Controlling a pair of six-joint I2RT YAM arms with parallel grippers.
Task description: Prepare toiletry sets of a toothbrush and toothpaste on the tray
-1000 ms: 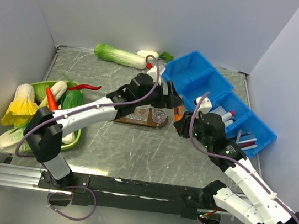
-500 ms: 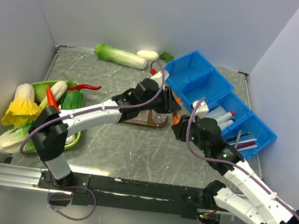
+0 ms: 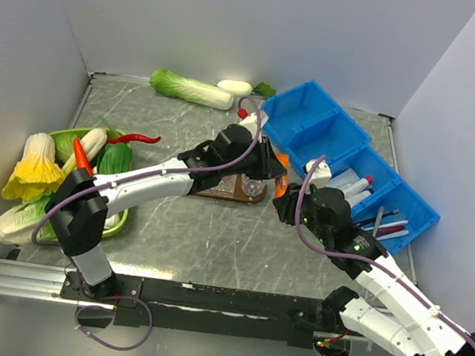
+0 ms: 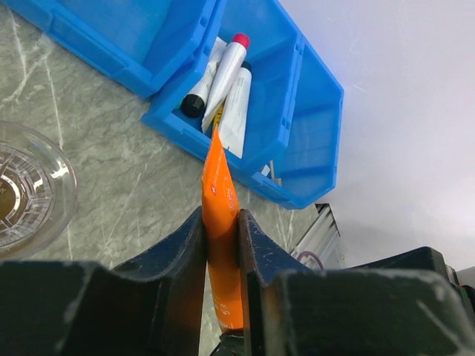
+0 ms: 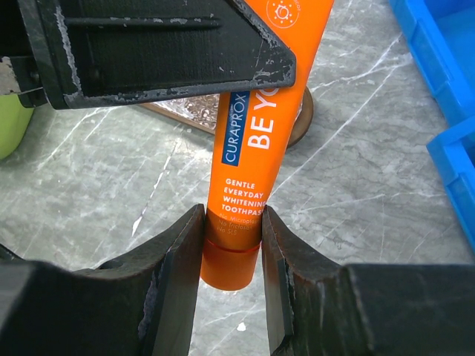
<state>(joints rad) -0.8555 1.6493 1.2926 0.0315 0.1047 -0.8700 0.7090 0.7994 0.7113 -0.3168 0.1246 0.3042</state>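
Orange toothpaste (image 5: pixel 249 159) hangs mid-worktop, toward the right edge, held by 2 sets of jaws: left jaws clamped near its flat end, right jaws closed on its cap. Its long axis spans them; the tray (image 3: pixel 218 193) lies just beyond, nearer the left jaws.

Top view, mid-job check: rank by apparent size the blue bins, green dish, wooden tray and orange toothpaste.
1. blue bins
2. green dish, partly under vegetables
3. wooden tray, partly hidden, so its rank against the dish is unsure
4. orange toothpaste, only slivers showing
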